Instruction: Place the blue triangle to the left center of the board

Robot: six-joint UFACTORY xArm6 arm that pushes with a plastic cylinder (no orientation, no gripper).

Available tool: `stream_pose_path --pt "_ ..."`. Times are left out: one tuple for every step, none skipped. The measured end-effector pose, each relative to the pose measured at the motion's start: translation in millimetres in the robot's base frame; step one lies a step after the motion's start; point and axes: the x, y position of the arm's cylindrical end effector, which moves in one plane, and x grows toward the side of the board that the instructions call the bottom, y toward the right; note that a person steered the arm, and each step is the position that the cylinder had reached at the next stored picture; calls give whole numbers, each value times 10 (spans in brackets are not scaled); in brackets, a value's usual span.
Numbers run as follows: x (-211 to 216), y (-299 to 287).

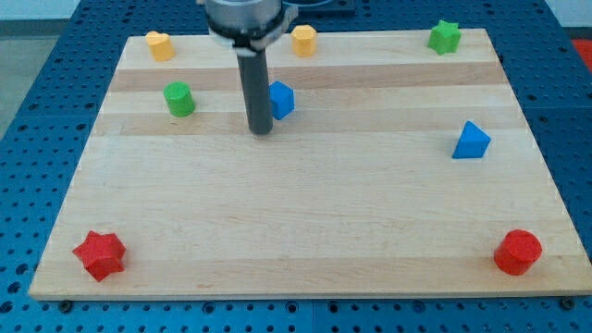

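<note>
The blue triangle (471,141) lies on the wooden board (305,231) at the view's right, about mid-height. My tip (261,130) touches down near the board's upper middle, far to the left of the blue triangle. A blue cube-like block (281,100) sits just right of the rod, close to the tip and partly hidden by it.
A green cylinder (179,99) is left of the tip. A yellow block (160,45) and an orange-yellow block (304,41) sit along the top edge. A green star (445,37) is top right. A red star (99,255) is bottom left, a red cylinder (517,252) bottom right.
</note>
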Motion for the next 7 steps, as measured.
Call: stream_pose_path --pt "568 551" --pt "607 1665" --pt "444 2638" --pt "279 3175" --pt "238 3231" --pt "108 3036" --pt "27 2773"
